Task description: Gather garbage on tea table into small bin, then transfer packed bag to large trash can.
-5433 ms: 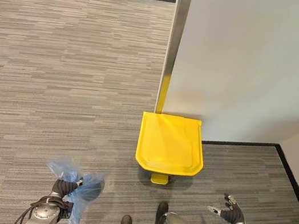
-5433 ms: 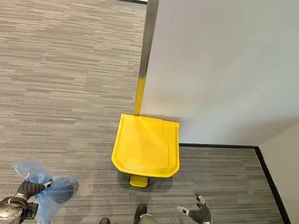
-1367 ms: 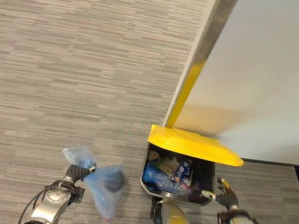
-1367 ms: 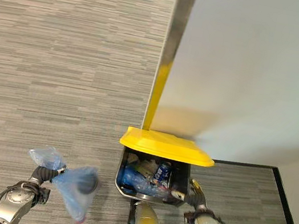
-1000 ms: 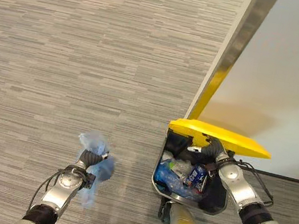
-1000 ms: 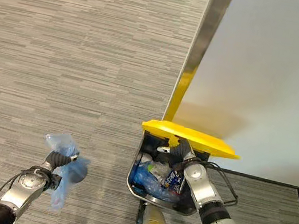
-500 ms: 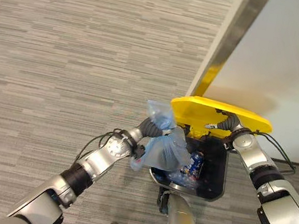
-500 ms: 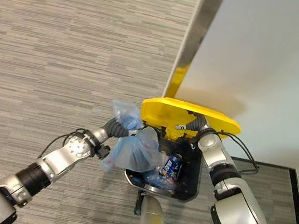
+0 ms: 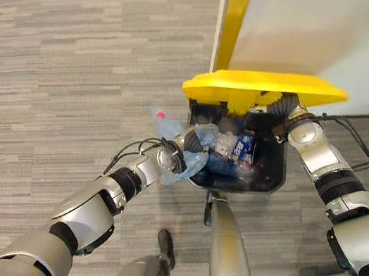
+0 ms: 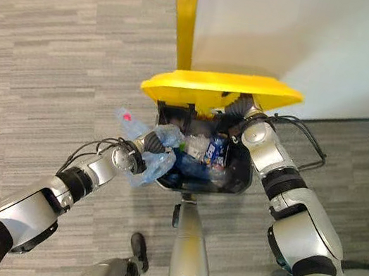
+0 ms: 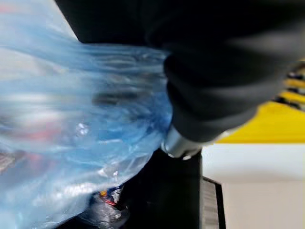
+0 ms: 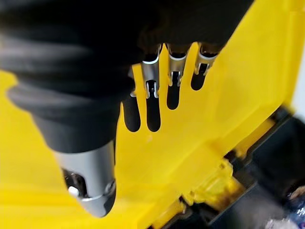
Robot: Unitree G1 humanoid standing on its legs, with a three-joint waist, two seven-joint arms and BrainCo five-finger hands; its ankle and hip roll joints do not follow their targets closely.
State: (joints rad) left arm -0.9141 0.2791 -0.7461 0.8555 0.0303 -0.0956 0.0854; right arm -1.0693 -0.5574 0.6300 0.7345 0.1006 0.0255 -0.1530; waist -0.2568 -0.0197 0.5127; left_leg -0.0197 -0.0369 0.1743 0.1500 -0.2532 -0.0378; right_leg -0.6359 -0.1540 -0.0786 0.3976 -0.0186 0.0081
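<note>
The large trash can (image 9: 273, 182) is black with a yellow lid (image 9: 265, 88) that stands raised. Inside lie bottles, wrappers and a blue bag. My right hand (image 10: 239, 112) reaches under the lid, and its straight fingers (image 12: 152, 90) press against the yellow underside (image 12: 228, 95). My left hand (image 9: 170, 155) is shut on the neck of the packed blue translucent bag (image 9: 191, 162). The bag hangs at the can's left rim, partly over the opening. Its loose top, with a pink spot, sticks out over the carpet. Up close, the bag (image 11: 71, 124) fills the space past my left hand.
The can stands against a white wall whose corner carries a yellow and metal strip (image 9: 233, 18). Grey striped carpet (image 9: 77, 55) stretches to the left. A black baseboard (image 10: 338, 121) runs along the wall to the right of the can.
The view has shifted. My left hand has brought the bag lower and closer to the can's left rim. The right hand still holds the lid up.
</note>
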